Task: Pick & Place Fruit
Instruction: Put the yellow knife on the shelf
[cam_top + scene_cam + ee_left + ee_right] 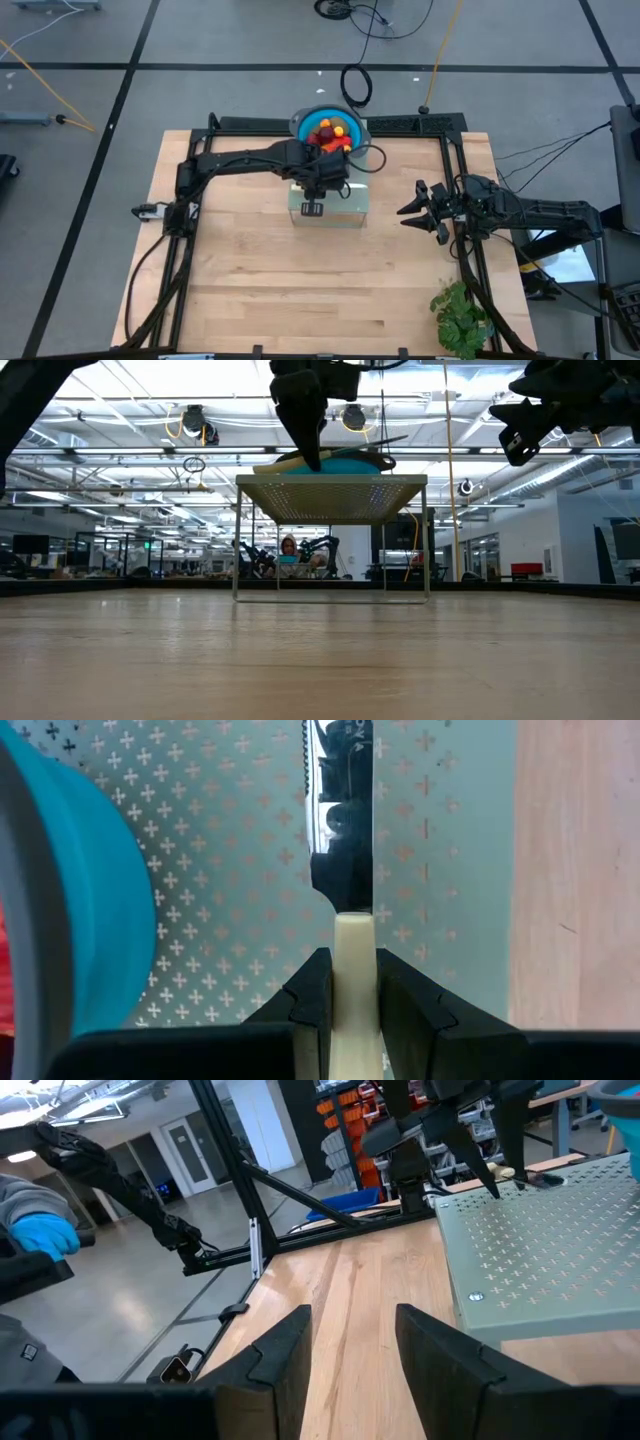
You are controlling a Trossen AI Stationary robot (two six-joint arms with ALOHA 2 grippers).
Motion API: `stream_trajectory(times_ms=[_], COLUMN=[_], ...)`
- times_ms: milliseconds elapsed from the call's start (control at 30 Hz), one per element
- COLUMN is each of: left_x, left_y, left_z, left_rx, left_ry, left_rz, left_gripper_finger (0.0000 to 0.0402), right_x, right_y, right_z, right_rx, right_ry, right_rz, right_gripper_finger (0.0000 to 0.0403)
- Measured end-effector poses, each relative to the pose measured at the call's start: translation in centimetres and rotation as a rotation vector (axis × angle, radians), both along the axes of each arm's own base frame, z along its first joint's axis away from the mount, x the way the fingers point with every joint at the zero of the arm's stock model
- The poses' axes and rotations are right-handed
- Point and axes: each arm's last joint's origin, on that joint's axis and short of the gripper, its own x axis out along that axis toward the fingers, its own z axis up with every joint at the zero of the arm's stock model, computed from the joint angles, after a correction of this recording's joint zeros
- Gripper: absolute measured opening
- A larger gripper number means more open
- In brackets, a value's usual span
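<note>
The fruit [330,132] lies heaped in a blue bowl [300,120] at the far side of a pale green perforated stand [345,210]; in the low view only the bowl's edge [345,463] shows above the stand's top [330,495]. My left gripper [352,960] hangs over the stand beside the bowl [90,920], shut on a slim knife [340,830] with a pale handle. My right gripper [350,1330] waits open at the table's right side [415,205], level, with nothing between its fingers. My left gripper pinches the knife's pale handle [352,935] between its two fingers, close to where the dark blade begins. The fingers come steeply from above. The knife lies about level over the stand's top, blade [540,1180] pointing away from the fingers; whether it rests on the stand I cannot tell.
A green leafy bunch [462,318] lies near the table's front right corner. A black frame [455,160] runs around the wooden tabletop. Bare wood [300,290] stretches from the stand to the near edge. A person's blue-gloved hand [45,1235] shows beyond the table.
</note>
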Motion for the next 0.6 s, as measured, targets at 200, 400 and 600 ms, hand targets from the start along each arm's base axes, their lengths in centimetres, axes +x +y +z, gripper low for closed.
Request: stream_trajectory(times_ms=[200,400,600], left_x=[0.3,0.5,0.4], left_y=[0.0,0.1,0.5], left_z=[-0.6,-1.1,-1.0], left_rx=[-0.001,0.001,0.013], left_ry=[0.016,0.037,0.039], left_rz=[-0.006,-0.006,0.006], left_gripper_finger=[0.0060,0.0060,0.0060], right_x=[0.0,0.0,0.0], right_y=[0.0,0.0,0.0], right_z=[0.0,0.0,0.0], right_rx=[0.001,0.026,0.026], right_ry=[0.001,0.007,0.007], right_rz=[0.000,-0.001,-0.001], right_gripper_finger=[0.0138,0.0138,0.0138])
